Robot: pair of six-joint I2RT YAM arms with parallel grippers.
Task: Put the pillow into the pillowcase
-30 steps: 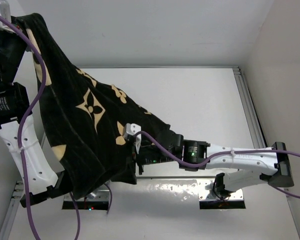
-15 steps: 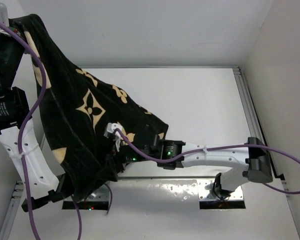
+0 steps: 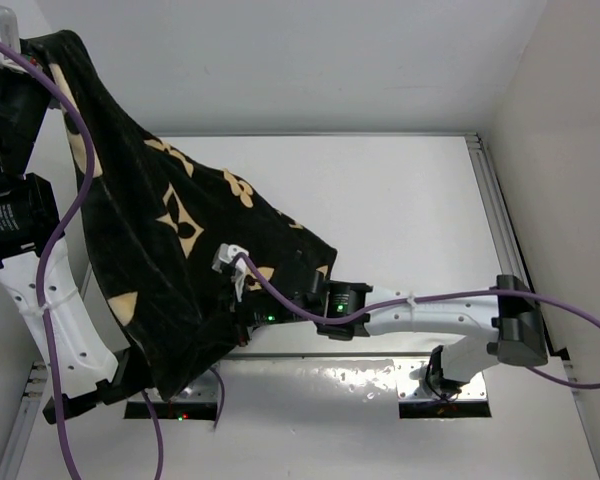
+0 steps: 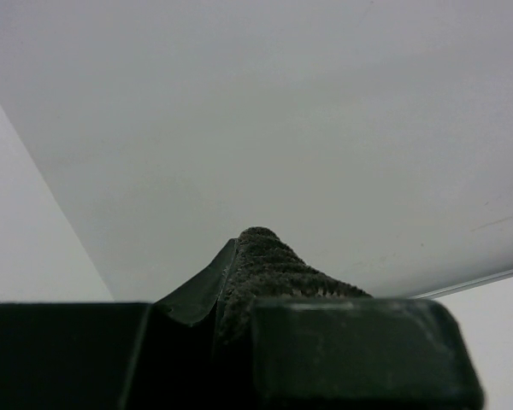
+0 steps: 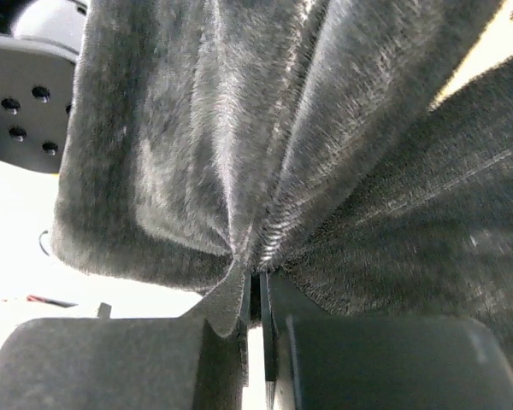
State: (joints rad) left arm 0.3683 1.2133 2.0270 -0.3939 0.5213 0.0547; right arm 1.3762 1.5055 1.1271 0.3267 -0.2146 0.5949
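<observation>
Overall, white table (image 3: 400, 200), walls (image 3: 280, 60); black pillowcase (image 3: 170, 290).

The left arm (image 3: 55, 320) is built from a white link dotted with small holes and from black boxy joint housings. A purple cable (image 3: 42, 285) is led along it and is fastened with a white tie (image 3: 44, 306). The right arm (image 3: 440, 318) is made in the same way: white links, black joints, 2 small green lights (image 3: 325, 310) and a second purple cable (image 3: 460, 294). The left fingers (image 4: 359, 350) and the right fingers (image 5: 111, 363) are seen as matte black blocks with rounded corners.
</observation>
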